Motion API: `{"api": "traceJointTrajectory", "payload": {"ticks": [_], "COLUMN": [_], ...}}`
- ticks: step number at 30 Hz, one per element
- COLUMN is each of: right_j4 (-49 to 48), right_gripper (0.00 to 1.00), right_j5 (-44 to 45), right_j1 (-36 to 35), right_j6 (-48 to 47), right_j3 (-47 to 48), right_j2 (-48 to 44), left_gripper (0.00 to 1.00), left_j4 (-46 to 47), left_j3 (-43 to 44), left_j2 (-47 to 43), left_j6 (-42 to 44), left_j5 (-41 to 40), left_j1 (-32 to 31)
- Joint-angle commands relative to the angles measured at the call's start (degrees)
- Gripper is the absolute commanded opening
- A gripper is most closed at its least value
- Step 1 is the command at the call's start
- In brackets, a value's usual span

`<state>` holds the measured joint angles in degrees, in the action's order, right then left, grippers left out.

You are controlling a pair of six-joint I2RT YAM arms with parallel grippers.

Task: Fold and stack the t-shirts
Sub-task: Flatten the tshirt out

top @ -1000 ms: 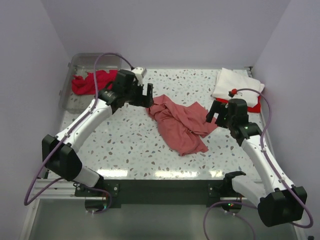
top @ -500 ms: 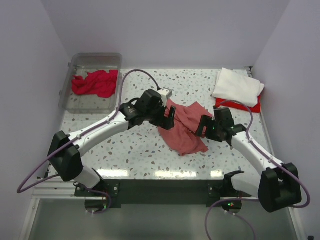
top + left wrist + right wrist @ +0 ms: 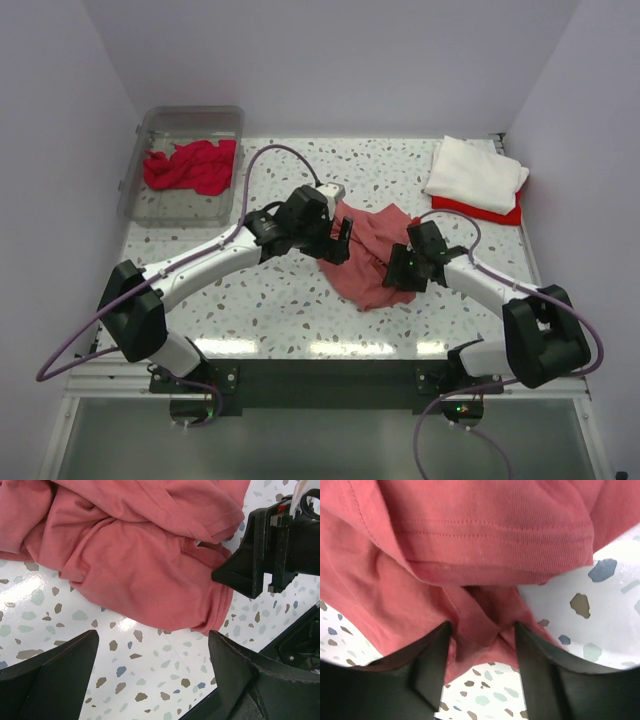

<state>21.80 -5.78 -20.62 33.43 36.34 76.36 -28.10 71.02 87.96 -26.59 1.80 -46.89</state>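
Coral-red t-shirt point(image 3: 372, 245) lies crumpled mid-table point(image 3: 250, 300); left gripper point(image 3: 154, 635) hovers over it, spread wide, empty; right gripper point(image 3: 480, 630) straddles a fold, half-closed, grip unclear

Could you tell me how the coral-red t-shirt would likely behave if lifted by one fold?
Probably floppy: the coral-red t-shirt lies crumpled in soft folds, so it should drape and unfurl. Likely light, being thin cloth. Already rumpled, it would probably bunch if pushed.
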Motion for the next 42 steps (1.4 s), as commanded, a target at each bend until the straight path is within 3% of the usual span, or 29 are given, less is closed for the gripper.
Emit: {"api": "traceJointTrajectory", "payload": {"ticks": [1,5,6,8,17,20,23,25,32,42], "right_j4": [-3.2,-2.2,-1.7,0.4,8.2,8.5,8.6,9.7,13.0,11.2], "right_gripper": [0.55,0.34,0.2,0.15,0.4,0.39,0.22,0.19,0.35,0.41], "right_j5": [-0.4,-1.0,-0.8,0.3,2.6,2.3,0.8,0.5,3.6,1.7], "right_j1": [-0.3,-0.4,-0.3,-0.3,-0.3,-0.3,-0.3,-0.3,-0.3,-0.2], "right_j6": [0.9,1.2,1.5,1.5,0.0,-0.4,-0.4,-0.4,-1.4,-0.5], "right_j3": [2.6,4.3,4.6,6.0,13.6,15.0,15.6,15.9,14.0,11.2], "right_j2": [2.3,3.8,3.8,3.5,3.3,4.5,5.6,6.3,5.9,7.7], "left_gripper": [0.96,0.96,0.96,0.96,0.96,0.97,0.97,0.97,0.97,0.98], "left_j4": [0.5,-0.1,-0.2,-0.1,-0.4,-0.1,-0.1,-0.1,-0.2,-0.4], "left_j3": [-1.0,-1.3,-1.3,-1.3,-0.3,-0.3,-0.3,-0.4,-1.2,-1.0], "left_j2": [-2.9,-3.7,-3.9,-4.3,-3.6,-3.3,-3.1,-3.2,-3.8,-3.6], "left_j6": [-1.2,-1.4,-1.4,-1.2,1.5,1.4,1.3,1.3,1.3,1.4], "left_j5": [-1.5,-1.6,-1.6,-1.7,-2.9,-2.9,-3.3,-3.4,-4.1,-3.8], "left_j1": [0.0,0.0,0.0,0.0,-1.1,-1.5,-1.8,-1.9,-1.9,-2.0]}}
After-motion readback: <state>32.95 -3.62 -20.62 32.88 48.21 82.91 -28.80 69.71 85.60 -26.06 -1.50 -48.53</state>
